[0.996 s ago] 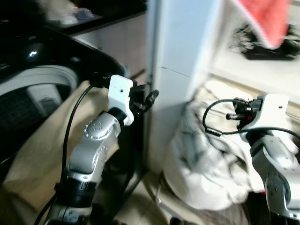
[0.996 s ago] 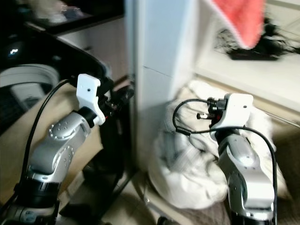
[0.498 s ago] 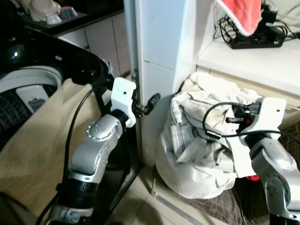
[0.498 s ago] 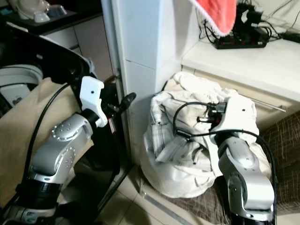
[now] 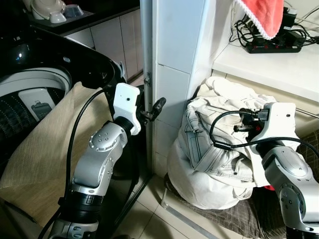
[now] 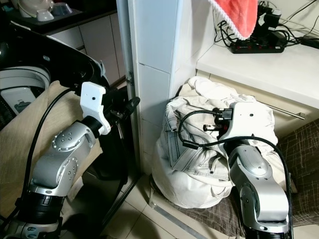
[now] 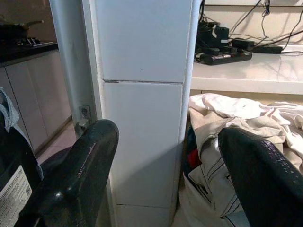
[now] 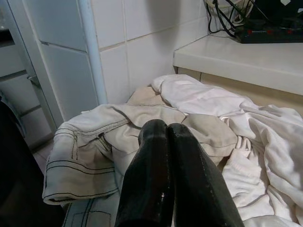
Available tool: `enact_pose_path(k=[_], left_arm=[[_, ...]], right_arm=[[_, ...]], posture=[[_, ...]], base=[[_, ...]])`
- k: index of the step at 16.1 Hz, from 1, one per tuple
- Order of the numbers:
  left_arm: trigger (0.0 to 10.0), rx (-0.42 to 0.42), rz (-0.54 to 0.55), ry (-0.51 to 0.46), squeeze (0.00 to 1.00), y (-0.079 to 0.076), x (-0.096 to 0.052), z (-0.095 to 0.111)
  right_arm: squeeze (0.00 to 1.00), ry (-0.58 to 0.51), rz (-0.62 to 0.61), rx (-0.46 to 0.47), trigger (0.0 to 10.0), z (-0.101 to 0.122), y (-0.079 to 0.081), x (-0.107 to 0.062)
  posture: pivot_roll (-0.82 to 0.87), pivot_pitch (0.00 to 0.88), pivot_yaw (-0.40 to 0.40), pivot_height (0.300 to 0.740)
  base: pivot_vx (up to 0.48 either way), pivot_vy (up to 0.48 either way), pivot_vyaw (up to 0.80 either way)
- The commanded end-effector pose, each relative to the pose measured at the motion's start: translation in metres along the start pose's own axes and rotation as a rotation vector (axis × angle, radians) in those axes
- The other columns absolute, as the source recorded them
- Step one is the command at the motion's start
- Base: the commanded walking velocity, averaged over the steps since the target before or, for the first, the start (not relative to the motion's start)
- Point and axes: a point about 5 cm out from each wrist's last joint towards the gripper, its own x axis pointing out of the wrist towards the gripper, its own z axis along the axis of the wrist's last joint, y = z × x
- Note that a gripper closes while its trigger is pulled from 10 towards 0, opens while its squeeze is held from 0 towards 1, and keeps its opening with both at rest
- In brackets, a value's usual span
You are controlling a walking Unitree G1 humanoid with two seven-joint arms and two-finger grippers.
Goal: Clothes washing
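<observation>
A heap of white clothes with dark stitching fills a white bag on the floor, beside a tiled pillar. At the left stands a black washing machine with its drum open and a beige cloth draped over its front. My left gripper is open and empty, held up by the pillar's edge. My right gripper is shut with nothing between its fingers, hovering just over the top of the clothes heap.
The white tiled pillar stands between machine and clothes. Above the heap, a white counter carries a power strip with cables. A red towel hangs overhead. A brown mat lies under the bag.
The camera has swung and steadied, so the blurred picture is now sharp and the scene has shifted. Both arms keep roughly the same raised pose; nothing was picked up.
</observation>
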Motion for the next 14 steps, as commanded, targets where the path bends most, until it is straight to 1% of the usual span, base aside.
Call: enact_pose_path(k=[1, 2, 5, 6, 7, 8, 10, 11, 12, 14], left_arm=[[10.0, 0.008, 0.01, -0.002, 0.0, 0.0008, -0.0005, 0.0002], [10.0, -0.015, 0.022, -0.01, 0.0, 0.001, -0.001, -0.0001], [10.0, 0.032, 0.031, -0.024, 0.0, 0.0042, -0.0017, 0.0009], [10.0, 0.023, 0.01, -0.033, 0.0, 0.0033, -0.0019, 0.0014], [10.0, 0.016, 0.005, -0.04, 0.0, 0.0029, -0.0027, 0.0026], [10.0, 0.014, 0.005, -0.044, 0.0, 0.003, -0.0032, 0.0033], [10.0, 0.014, 0.009, -0.046, 0.0, 0.0051, -0.004, 0.0042], [10.0, 0.013, 0.009, -0.046, 0.0, 0.0059, -0.0042, 0.0042], [10.0, 0.014, 0.008, -0.046, 0.0, 0.006, -0.0042, 0.0042], [10.0, 0.017, 0.004, -0.043, 0.0, 0.0061, -0.0042, 0.004]], right_arm=[[0.0, -0.02, 0.006, -0.012, 10.0, 0.0039, 0.0012, -0.0002], [0.0, -0.023, 0.011, -0.018, 10.0, 0.0032, 0.0019, -0.0007], [0.0, -0.016, 0.025, -0.027, 10.0, 0.0012, 0.0034, -0.0017], [0.0, -0.017, 0.031, -0.038, 10.0, 0.0011, 0.0043, -0.0012], [0.0, -0.011, 0.056, -0.073, 10.0, 0.0001, 0.0078, -0.0007], [0.0, -0.008, 0.06, -0.082, 10.0, -0.0005, 0.009, -0.0009], [0.0, -0.007, 0.063, -0.082, 10.0, -0.0013, 0.0111, -0.0011], [0.0, -0.005, 0.048, -0.045, 10.0, -0.002, 0.0101, -0.0007], [0.0, -0.001, 0.039, -0.032, 10.0, -0.0024, 0.0092, -0.0004], [0.0, -0.006, 0.044, -0.045, 10.0, -0.0016, 0.0085, -0.0003]], posture=[[-0.1, 0.0, -0.002, 0.74], [-0.1, 0.0, 0.0, 0.74], [-0.11, 0.0, 0.001, 0.74], [-0.11, 0.0, 0.001, 0.74], [-0.1, 0.0, 0.0, 0.74], [-0.1, 0.0, -0.001, 0.74], [-0.1, 0.0, -0.001, 0.74], [-0.1, 0.0, -0.001, 0.74], [-0.1, 0.0, -0.001, 0.74], [-0.1, 0.0, 0.002, 0.74]], base=[[0.0, 0.0, 0.0], [0.0, 0.0, 0.0], [0.0, 0.0, 0.0], [0.0, 0.0, 0.0], [0.255, 0.0, 0.0], [0.304, 0.0, 0.0], [0.354, 0.0, 0.5], [0.36, 0.0, 0.0], [0.364, 0.0, 0.0], [0.364, 0.0, 0.0]])
